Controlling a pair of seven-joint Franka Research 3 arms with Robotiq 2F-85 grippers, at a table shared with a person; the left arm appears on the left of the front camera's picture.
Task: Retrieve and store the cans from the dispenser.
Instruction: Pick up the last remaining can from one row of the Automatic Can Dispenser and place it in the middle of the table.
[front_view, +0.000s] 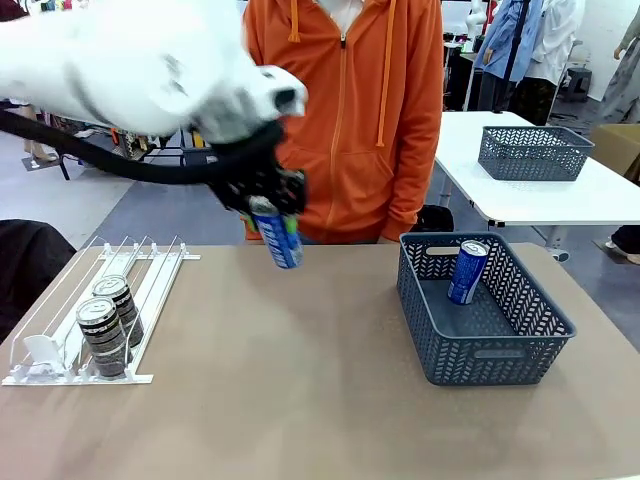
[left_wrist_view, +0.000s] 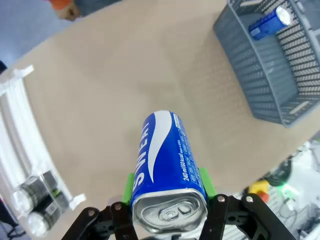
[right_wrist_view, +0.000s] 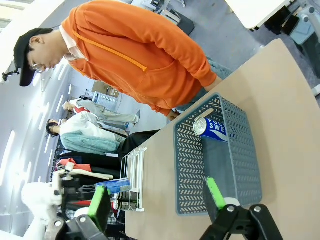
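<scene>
Above the desk (front_view: 300, 400), toward 11 o'clock from its middle in the front view, the left claw (front_view: 268, 208) is clamped on a blue can (front_view: 281, 242). That can hangs clear of the surface and tilted, its silver top up between the green pads. Over at 8 o'clock lies the dispenser (front_view: 160, 285), with two dark cans (front_view: 104, 335) standing one behind the other in one lane near its front end. At 3 o'clock sits the grey mesh basket (front_view: 500, 355); a second blue can (front_view: 467, 271) leans inside it against the far wall. Seen from its own wrist camera, the right claw (right_wrist_view: 158, 200) is spread wide, holding nothing. A person (front_view: 345, 120) in an orange hoodie stands at 12 o'clock.
</scene>
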